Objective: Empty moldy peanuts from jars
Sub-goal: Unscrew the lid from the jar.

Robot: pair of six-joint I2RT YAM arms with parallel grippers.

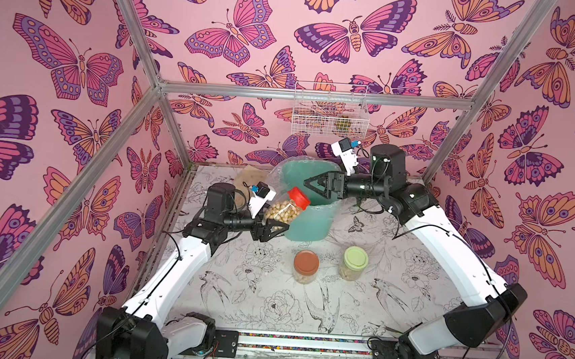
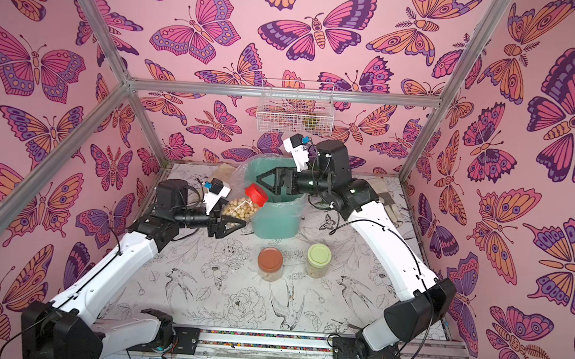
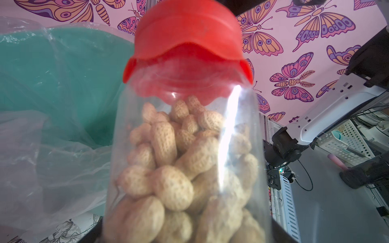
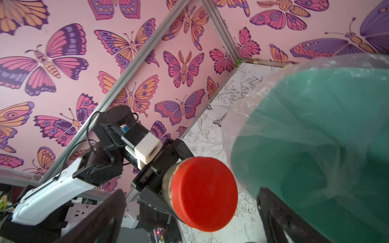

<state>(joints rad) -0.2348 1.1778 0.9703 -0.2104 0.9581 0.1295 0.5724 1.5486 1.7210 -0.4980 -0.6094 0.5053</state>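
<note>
Your left gripper [image 1: 279,227] is clamping the peanut jar [image 1: 282,210] beside the teal bin [image 1: 310,226], holding it tilted lid-first toward the rim. Your right gripper [image 1: 308,183] is hovering wide open above the bin, facing the red lid [image 1: 299,198].

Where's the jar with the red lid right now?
In both top views the red-lidded jar is held tilted in the left gripper, just left of the teal bin, its lid toward the bin.
</note>
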